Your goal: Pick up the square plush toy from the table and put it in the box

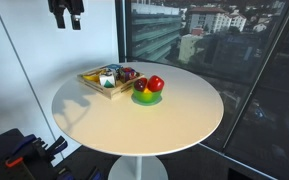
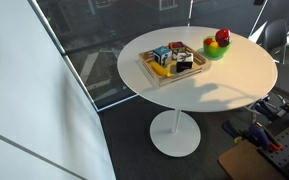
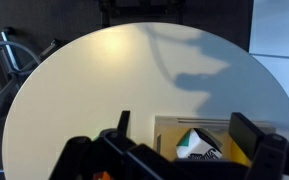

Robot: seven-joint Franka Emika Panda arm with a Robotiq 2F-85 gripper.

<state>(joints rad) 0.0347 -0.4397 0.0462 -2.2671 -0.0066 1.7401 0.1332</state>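
Note:
The square plush toy (image 3: 198, 146), a white, green and black cube, lies inside the light-wood box (image 3: 172, 121) among other small toys. It also shows in both exterior views (image 1: 107, 81) (image 2: 161, 56), with the box (image 1: 92, 82) (image 2: 184, 77) on the far side of the round white table. My gripper (image 3: 183, 117) is open and empty. In an exterior view it hangs high above the table's back edge (image 1: 66, 14). In the wrist view its two fingers frame the toy from well above.
A round green bowl (image 1: 147, 99) with a red fruit-like object (image 1: 155, 84) stands beside the box, also seen in the other view (image 2: 215, 52). The white table (image 1: 134, 120) stands next to a large window. Equipment lies on the floor (image 2: 269, 130).

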